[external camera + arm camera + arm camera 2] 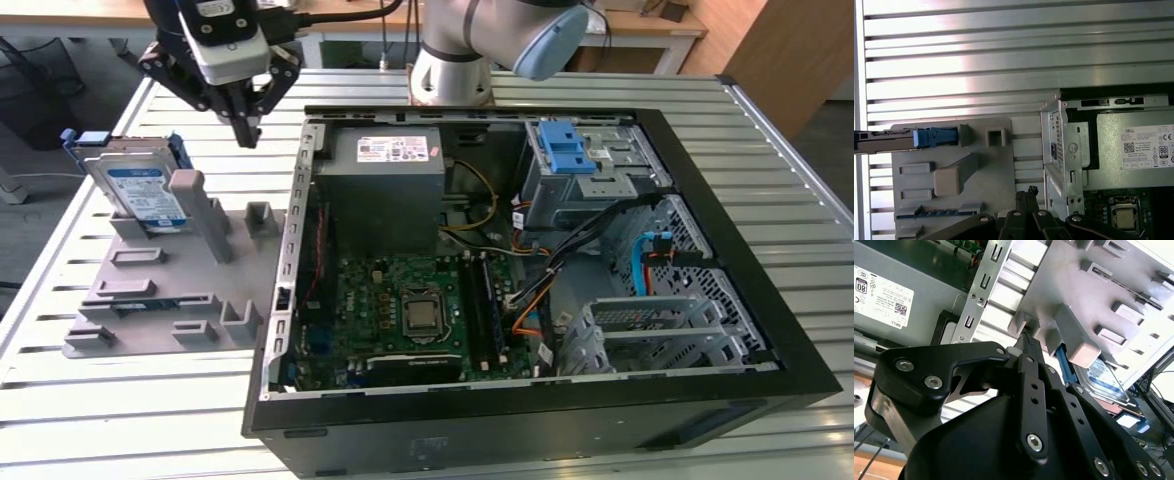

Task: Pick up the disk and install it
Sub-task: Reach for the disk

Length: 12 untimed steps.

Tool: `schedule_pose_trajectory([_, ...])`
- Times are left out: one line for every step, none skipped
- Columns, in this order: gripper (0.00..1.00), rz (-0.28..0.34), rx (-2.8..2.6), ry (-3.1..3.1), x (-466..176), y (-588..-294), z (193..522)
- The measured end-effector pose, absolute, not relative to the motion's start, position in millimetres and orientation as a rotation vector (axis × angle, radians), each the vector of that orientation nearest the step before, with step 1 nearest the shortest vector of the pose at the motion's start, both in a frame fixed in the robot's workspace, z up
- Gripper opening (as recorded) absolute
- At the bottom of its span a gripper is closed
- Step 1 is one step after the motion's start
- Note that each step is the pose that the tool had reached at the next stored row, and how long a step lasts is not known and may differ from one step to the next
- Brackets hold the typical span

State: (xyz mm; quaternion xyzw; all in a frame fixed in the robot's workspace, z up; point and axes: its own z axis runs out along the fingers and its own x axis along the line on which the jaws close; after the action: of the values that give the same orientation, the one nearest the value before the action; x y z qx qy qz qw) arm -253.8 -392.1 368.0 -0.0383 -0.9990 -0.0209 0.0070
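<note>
Your black two-finger gripper point(246, 138) hangs in the air with its fingertips point(1027, 341) pinched together on nothing. The flat silver hard drive with white-and-blue label in a blue plastic carrier point(140, 188) stands on edge in the grey plastic fixture point(160, 295). It's below the gripper, off to the exterior view's left and well apart from it. The open black computer case point(534, 415) sits on the gripper's opposite side, on the slatted metal table point(801, 180).
</note>
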Motion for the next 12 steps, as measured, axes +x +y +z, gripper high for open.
schedule_pose_trajectory([0.11,-0.066,-0.120,-3.125,-255,-392,368])
schedule_pose_trajectory([0.11,-0.065,-0.120,-3.125,-257,-392,368])
schedule_pose_trajectory([0.11,-0.066,-0.120,-3.125,-258,-392,368])
schedule_pose_trajectory([0.11,-0.066,-0.120,-3.125,-260,-392,368])
schedule_pose_trajectory([0.11,-0.066,-0.120,-3.125,-262,-392,368])
schedule_pose_trajectory([0.11,-0.066,-0.120,-3.125,-263,-392,368])
schedule_pose_trajectory([0.11,-0.066,-0.120,-3.124,-264,-391,368])
schedule_pose_trajectory([0.11,-0.066,-0.120,-3.123,-265,-391,368])
schedule_pose_trajectory([0.11,-0.065,-0.120,-3.123,-266,-391,368])
schedule_pose_trajectory([0.11,-0.065,-0.120,-3.122,-269,-390,368])
schedule_pose_trajectory([0.11,-0.065,-0.120,-3.122,-272,-389,368])
schedule_pose_trajectory([0.11,-0.065,-0.120,-3.123,-275,-388,368])
